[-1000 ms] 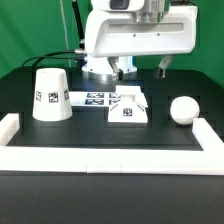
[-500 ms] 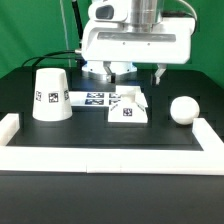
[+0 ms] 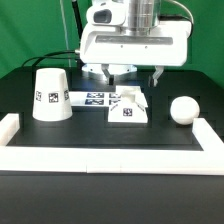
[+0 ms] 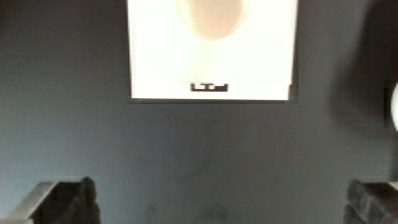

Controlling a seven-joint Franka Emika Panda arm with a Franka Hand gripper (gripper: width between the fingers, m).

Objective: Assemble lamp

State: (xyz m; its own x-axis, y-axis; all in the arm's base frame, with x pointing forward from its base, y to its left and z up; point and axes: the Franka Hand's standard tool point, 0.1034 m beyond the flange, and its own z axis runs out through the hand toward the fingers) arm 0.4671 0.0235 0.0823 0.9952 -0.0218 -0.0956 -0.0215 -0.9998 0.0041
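Note:
The flat square lamp base (image 3: pixel 130 109) lies mid-table with a tag on its front. The tapered shade (image 3: pixel 50 95) stands at the exterior view's left. The round bulb (image 3: pixel 183 109) rests at the right. My gripper (image 3: pixel 133 73) hangs open and empty above the table, just behind the base. In the wrist view the base (image 4: pixel 210 50) is a bright white rectangle ahead of the open gripper (image 4: pixel 217 198). Dark fingertips (image 4: pixel 63 203) show at both lower corners with only bare black table between them. A pale curved edge (image 4: pixel 393 105) at the side may be the bulb.
The marker board (image 3: pixel 92 98) lies flat between the shade and the base. A low white border rail (image 3: pixel 100 156) runs along the front and up both sides of the black table.
The arm has come down a little and shifted toward the exterior view's left. The lamp parts have not moved.

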